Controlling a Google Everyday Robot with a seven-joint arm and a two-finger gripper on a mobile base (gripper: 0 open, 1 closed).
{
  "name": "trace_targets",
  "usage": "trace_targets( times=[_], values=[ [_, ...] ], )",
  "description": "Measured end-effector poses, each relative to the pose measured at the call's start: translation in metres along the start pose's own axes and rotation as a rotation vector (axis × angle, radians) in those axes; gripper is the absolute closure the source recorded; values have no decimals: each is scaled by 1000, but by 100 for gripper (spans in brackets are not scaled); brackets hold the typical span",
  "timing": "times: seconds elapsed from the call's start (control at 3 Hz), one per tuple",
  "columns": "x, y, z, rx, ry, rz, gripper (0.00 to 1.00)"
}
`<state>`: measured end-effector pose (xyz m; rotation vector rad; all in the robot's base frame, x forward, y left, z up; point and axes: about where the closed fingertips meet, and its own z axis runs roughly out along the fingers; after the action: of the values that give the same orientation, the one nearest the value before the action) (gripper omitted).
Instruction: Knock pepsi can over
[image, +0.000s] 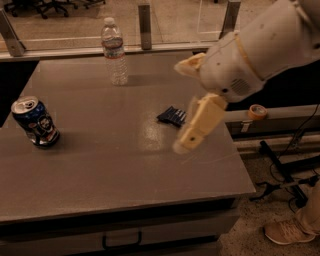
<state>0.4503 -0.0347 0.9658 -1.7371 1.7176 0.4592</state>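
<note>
The pepsi can (35, 122) stands upright near the left edge of the grey table (110, 170), dark blue with a silver top. My arm reaches in from the upper right over the table's right half. The gripper (192, 132) hangs at its end, pointing down and to the left, above the table surface. It is far to the right of the can, apart from it and holding nothing I can see.
A clear plastic water bottle (115, 52) stands at the back of the table. A flat dark blue snack wrapper (171, 116) lies just left of the gripper, partly hidden by it. A roll of tape (257, 111) sits on a rail to the right. A person's shoe (285, 231) is at the lower right.
</note>
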Motion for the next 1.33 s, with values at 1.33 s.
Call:
trace_targets(
  times=[1.33],
  values=[
    [-46,17,95,-77,-249,90,0]
  ],
)
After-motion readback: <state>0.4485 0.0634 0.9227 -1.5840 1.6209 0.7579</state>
